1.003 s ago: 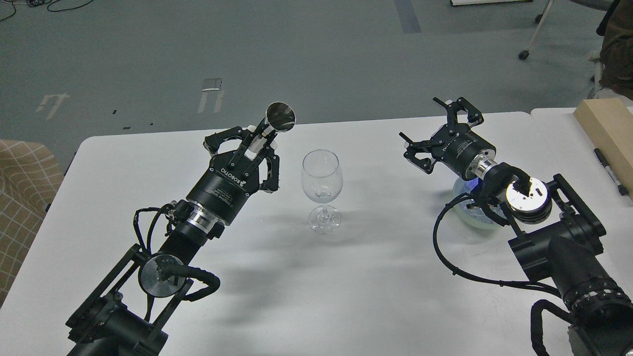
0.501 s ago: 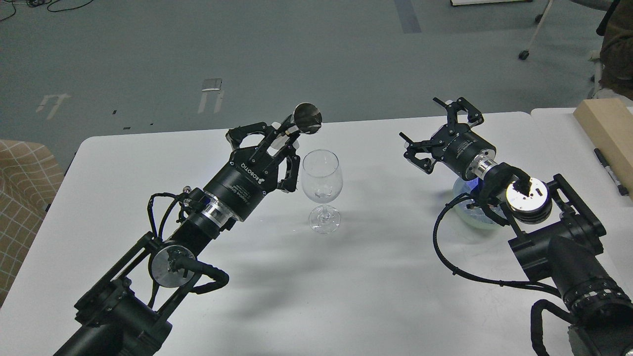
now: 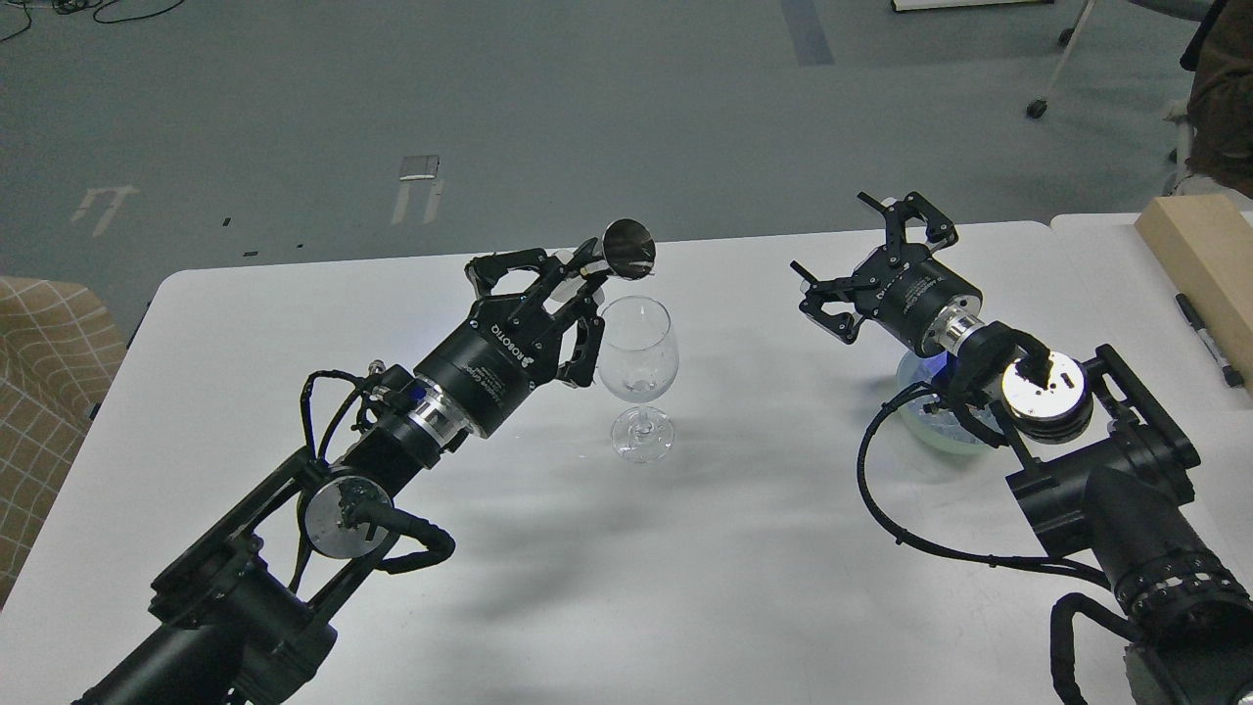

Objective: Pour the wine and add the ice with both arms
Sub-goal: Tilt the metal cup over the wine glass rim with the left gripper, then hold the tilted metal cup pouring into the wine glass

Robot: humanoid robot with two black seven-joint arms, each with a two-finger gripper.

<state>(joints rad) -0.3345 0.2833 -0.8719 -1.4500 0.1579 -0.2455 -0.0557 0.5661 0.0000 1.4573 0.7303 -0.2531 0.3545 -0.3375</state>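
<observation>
A clear, empty-looking wine glass (image 3: 636, 354) stands upright mid-table. My left gripper (image 3: 576, 284) is shut on a small shiny metal cup (image 3: 627, 249), tilted, its round mouth just above the far left of the glass's rim. My right gripper (image 3: 859, 262) is open and empty, held above the table to the right of the glass. Below my right wrist sits a pale bowl (image 3: 925, 416), mostly hidden by the arm. Small clear ice pieces (image 3: 942, 419) show faintly inside it.
A light wooden box (image 3: 1199, 250) and a black marker (image 3: 1210, 340) lie on a second table at the far right. A brown checked seat (image 3: 39, 392) stands by the table's left edge. A wheeled chair leg (image 3: 1052, 73) stands on the grey floor behind.
My left gripper has moved right with the metal cup, from just left of the glass's rim to just above it. The right arm has not moved.
</observation>
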